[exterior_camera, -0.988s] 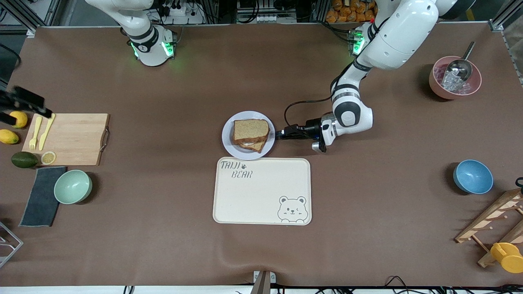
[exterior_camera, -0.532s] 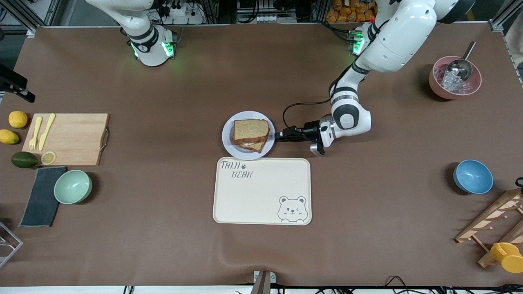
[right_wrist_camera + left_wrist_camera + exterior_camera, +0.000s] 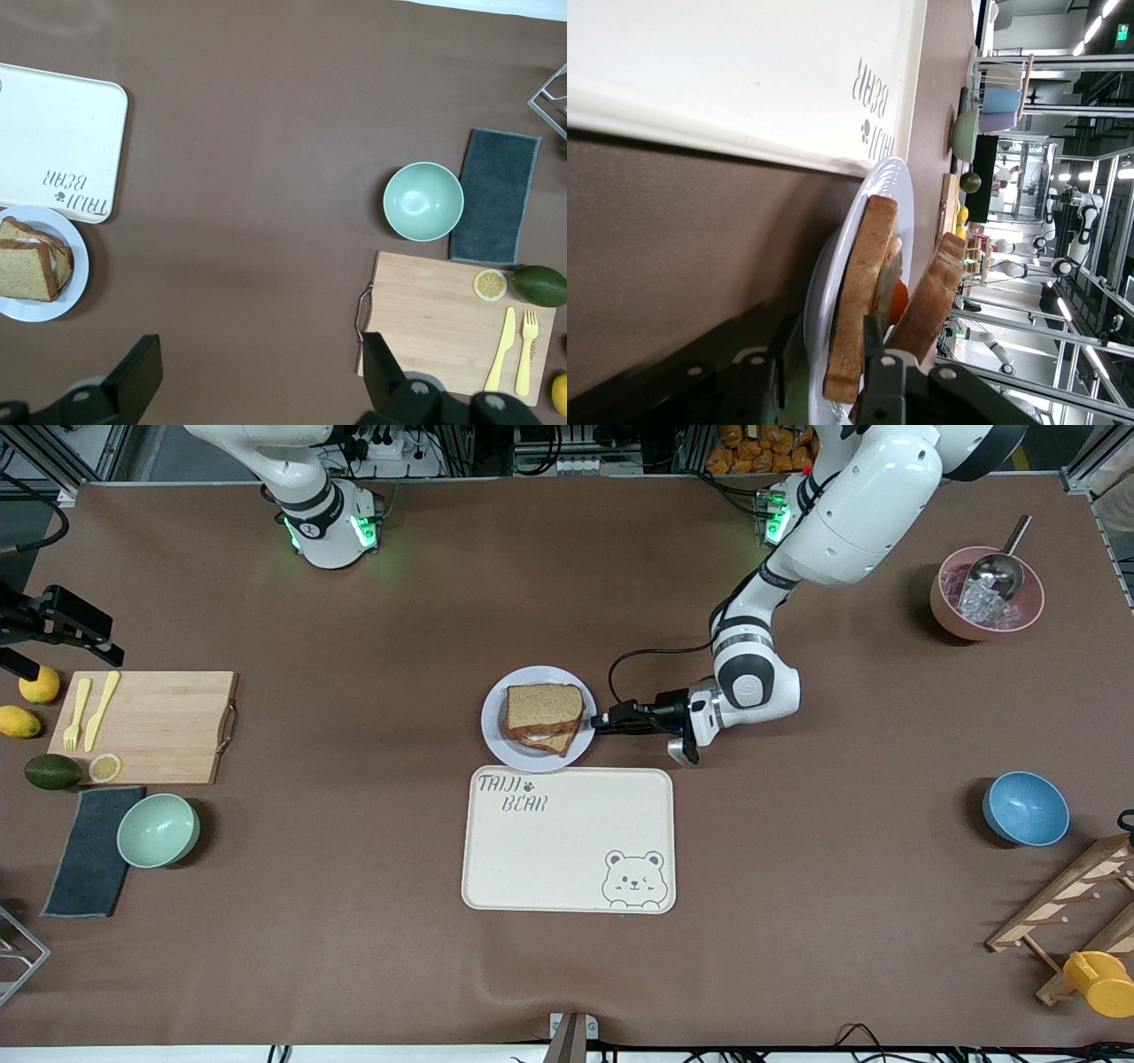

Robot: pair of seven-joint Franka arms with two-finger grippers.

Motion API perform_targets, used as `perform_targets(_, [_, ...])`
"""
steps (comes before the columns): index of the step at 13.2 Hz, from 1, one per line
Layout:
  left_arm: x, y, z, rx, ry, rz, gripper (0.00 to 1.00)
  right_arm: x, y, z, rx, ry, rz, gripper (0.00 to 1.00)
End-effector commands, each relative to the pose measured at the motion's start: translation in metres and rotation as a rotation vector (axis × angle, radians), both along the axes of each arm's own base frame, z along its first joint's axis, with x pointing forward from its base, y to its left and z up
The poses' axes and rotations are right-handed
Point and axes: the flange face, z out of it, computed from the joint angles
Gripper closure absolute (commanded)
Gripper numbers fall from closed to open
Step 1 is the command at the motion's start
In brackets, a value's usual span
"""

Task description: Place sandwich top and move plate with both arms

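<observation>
A wide tabletop [image 3: 354,957] under a matte brown cover fills the scene, evenly lit from above. Along its edge by the bases stand aluminium frame posts [image 3: 461,447], cables and a shelf of orange packets [image 3: 762,447]. The left wrist view shows bright ceiling strip lights [image 3: 1099,22].

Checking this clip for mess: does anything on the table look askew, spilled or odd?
Only the sandwich on the plate: the top slice sits skewed, so the lower slice pokes out toward the tray. Nothing looks spilled.
</observation>
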Motion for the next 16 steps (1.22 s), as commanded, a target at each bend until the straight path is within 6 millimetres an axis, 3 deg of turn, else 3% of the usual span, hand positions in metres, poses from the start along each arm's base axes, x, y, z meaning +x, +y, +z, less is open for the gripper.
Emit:
perform_targets(1, [0.001,-0.005,-0.008,-0.016,-0.023,0.006,0.65,-0.004,0.0,0.004,-0.024,-0.008,-0.02,0.0])
perform_targets(8, [-0.007,-0.015,-0.016,-0.02,-0.035,-0.002,0.74,-0.003,0.004,0.004,-0.062,0.004,-0.169,0.0])
perform_targets(11, [-0.008,-0.016,-0.019,-0.02,-0.044,-0.004,0.86,-0.003,0.007,0.003,-0.061,0.006,-0.168,0.0])
perform_targets(12, [-0.008,-0.016,-0.018,-0.021,-0.049,-0.006,0.97,-0.003,0.005,0.004,-0.061,0.003,-0.166,0.0])
perform_targets(16, [-0.008,-0.017,-0.018,-0.023,-0.107,-0.012,1.0,-0.003,0.007,0.003,-0.06,0.007,-0.161,0.0])
